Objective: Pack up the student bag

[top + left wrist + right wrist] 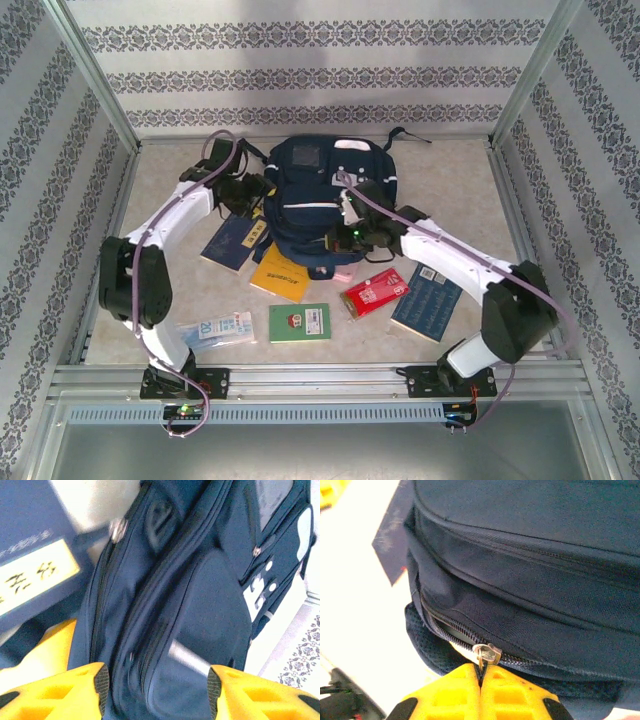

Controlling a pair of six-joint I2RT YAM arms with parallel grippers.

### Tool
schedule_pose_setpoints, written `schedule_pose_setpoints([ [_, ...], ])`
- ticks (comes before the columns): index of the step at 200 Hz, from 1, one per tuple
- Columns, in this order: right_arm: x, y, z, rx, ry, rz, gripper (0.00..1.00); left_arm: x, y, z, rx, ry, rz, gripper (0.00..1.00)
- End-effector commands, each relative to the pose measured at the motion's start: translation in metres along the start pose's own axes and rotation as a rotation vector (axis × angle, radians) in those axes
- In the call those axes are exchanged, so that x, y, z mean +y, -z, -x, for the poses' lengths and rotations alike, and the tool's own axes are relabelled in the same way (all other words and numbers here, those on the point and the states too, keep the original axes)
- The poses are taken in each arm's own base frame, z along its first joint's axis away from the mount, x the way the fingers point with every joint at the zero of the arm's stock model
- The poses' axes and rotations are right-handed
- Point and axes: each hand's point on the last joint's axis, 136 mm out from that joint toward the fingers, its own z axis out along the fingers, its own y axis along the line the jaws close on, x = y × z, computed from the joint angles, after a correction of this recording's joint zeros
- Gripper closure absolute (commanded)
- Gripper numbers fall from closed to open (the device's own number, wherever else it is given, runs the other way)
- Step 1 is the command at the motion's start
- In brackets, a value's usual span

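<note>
The student bag (pixel 318 195) lies toward the back of the table (pixel 440 180), its inside hidden. The right gripper (pixel 481 672) is clenched on its zipper pull (pixel 487 655). The left gripper (pixel 158 682) has its jaws apart astride the bag's side, holding nothing.

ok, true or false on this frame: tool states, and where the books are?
1. The right tool is shut on a zipper pull of the backpack. True.
2. The left tool is clamped shut. False: its jaws stand apart, with backpack fabric between them.
3. The green book is inside the backpack. False: it lies on the table, nearer the arm bases than the backpack.
4. The yellow book is out on the table. True.
</note>
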Motion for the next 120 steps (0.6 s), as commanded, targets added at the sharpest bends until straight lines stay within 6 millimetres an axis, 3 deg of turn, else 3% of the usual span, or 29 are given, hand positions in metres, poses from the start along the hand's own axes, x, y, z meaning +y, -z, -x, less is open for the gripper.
schedule_pose_setpoints([
  [1,0.060,0.001,0.026,-0.052,-0.010,0.185,1.00,0.038,0.014,-0.032,0.082,0.089,0.101,0.43],
  [18,0.068,-0.009,0.023,-0.032,0.002,0.191,1.00,0.047,0.015,-0.045,0.115,0.123,0.093,0.41],
  [52,0.071,-0.030,0.009,0.014,0.026,0.177,1.00,0.047,-0.001,-0.062,0.174,0.137,0.075,0.42],
  [93,0.064,-0.045,-0.001,0.038,0.036,0.145,1.00,0.050,-0.027,-0.073,0.221,0.130,0.099,0.46],
  [120,0.057,-0.054,-0.005,0.048,0.032,0.131,1.00,0.063,-0.044,-0.081,0.240,0.136,0.135,0.50],
])
